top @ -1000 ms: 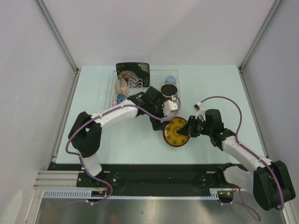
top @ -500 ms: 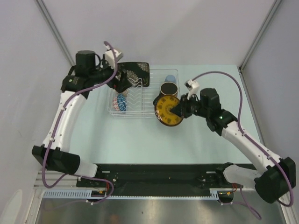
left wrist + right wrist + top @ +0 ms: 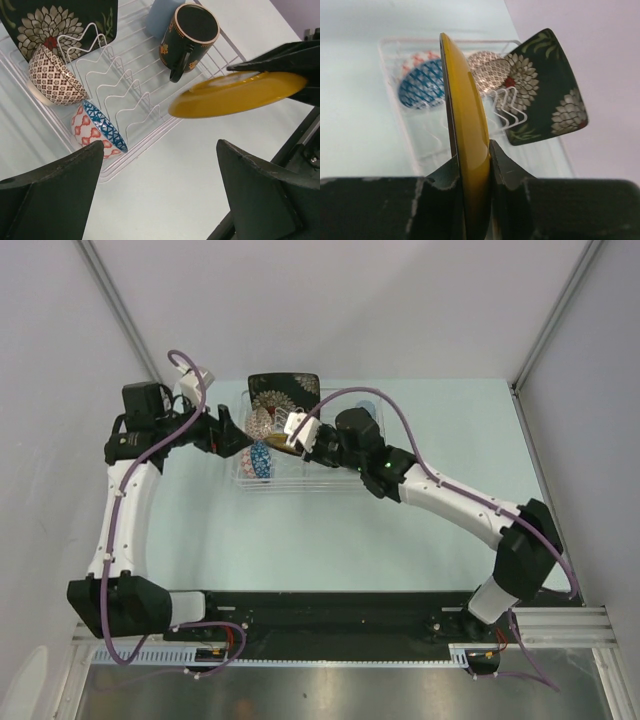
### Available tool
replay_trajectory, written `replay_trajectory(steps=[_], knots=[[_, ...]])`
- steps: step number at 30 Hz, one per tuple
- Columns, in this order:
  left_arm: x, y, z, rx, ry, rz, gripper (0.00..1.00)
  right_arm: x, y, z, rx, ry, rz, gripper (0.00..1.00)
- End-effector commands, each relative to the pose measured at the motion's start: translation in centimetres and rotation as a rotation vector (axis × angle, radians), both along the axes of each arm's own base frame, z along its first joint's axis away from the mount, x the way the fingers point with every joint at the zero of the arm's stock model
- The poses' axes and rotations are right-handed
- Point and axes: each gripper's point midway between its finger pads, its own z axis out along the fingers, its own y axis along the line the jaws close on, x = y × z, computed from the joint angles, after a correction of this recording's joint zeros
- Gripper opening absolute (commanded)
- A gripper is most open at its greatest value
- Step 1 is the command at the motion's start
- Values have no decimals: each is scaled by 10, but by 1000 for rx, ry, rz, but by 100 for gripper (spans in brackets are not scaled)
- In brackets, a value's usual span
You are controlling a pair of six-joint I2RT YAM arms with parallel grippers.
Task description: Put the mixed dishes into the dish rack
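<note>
Yellow saucer (image 3: 462, 110), off the table a second ago, now hangs tilted over the rack (image 3: 300, 487) at upper centre, pinched at its rim by the right gripper (image 3: 472, 155) on a far-stretched arm, while the left gripper (image 3: 161, 150) waits spread and empty at upper left; only slotting seems left.

The left arm (image 3: 116, 525) and right arm (image 3: 450, 502) are built alike, with smooth white links joined by bulky black joints (image 3: 525, 550). A purple cable (image 3: 178, 354) loops along each, and a small white camera block (image 3: 299, 426) sits at each wrist. The left end effector (image 3: 160, 145) has matte black, wedge-shaped fingers (image 3: 55, 195). The right end effector (image 3: 472, 152) has black fingers too, with pale scuffs.
</note>
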Motion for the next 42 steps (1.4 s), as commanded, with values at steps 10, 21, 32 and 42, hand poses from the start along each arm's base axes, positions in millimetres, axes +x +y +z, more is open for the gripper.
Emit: replay_trajectory(steps=[10, 21, 32, 42], knots=[[13, 5, 19, -191, -81, 32, 100, 72, 34, 31, -159, -425, 113, 0], [23, 7, 5, -206, -62, 48, 100, 89, 63, -27, -181, -261, 194, 0], [26, 8, 4, -197, -73, 50, 100, 97, 61, -65, -171, -158, 188, 0], [26, 9, 2, -192, -70, 48, 100, 110, 55, -81, -143, -114, 165, 0]])
